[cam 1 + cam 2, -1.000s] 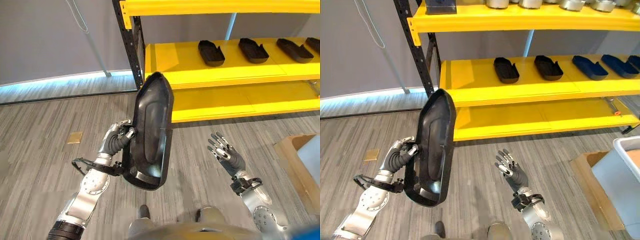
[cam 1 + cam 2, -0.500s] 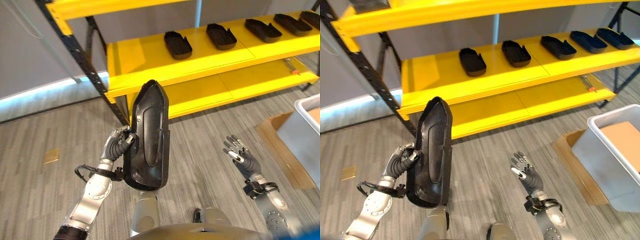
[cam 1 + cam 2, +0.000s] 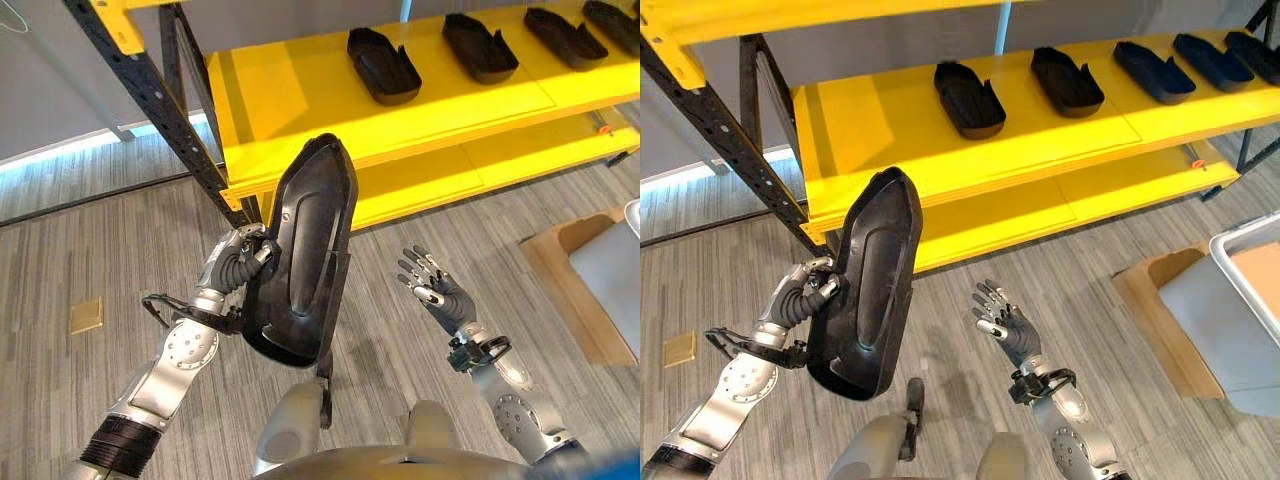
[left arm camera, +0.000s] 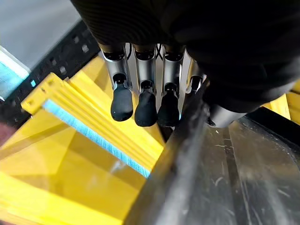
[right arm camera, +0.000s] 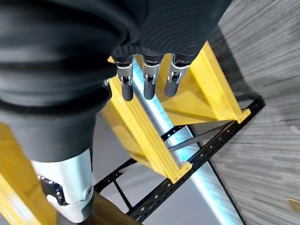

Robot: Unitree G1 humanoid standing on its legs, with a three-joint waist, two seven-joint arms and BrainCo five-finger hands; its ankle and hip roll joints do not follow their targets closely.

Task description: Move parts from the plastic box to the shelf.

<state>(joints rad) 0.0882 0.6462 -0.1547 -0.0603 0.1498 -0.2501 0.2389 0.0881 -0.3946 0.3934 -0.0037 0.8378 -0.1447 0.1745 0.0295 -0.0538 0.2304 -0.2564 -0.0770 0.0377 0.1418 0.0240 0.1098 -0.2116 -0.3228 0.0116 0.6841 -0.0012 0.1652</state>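
I hold a long black moulded part (image 3: 303,263) upright, tilted a little to the right, in front of the yellow shelf (image 3: 300,100). My left hand (image 3: 238,270) is shut on its left rim, fingers (image 4: 140,101) curled over the edge. The part (image 3: 866,286) reaches from just under the middle shelf board down to my waist. My right hand (image 3: 432,291) hangs apart to the right, open, palm facing left, holding nothing; its fingers (image 5: 147,79) point at the shelf. Several more black parts (image 3: 384,65) lie in a row on the middle shelf board.
A black perforated upright (image 3: 150,90) marks the shelf's left end. A lower yellow board (image 3: 480,165) sits near the floor. At the right stand a flat cardboard piece (image 3: 570,270) and a grey plastic box (image 3: 1250,300). A small tan square (image 3: 86,315) lies on the grey floor.
The camera has come nearer the shelf, so the shelf looks bigger. The part in my left hand tilts more to the right. My right hand sits a little further left and lower.
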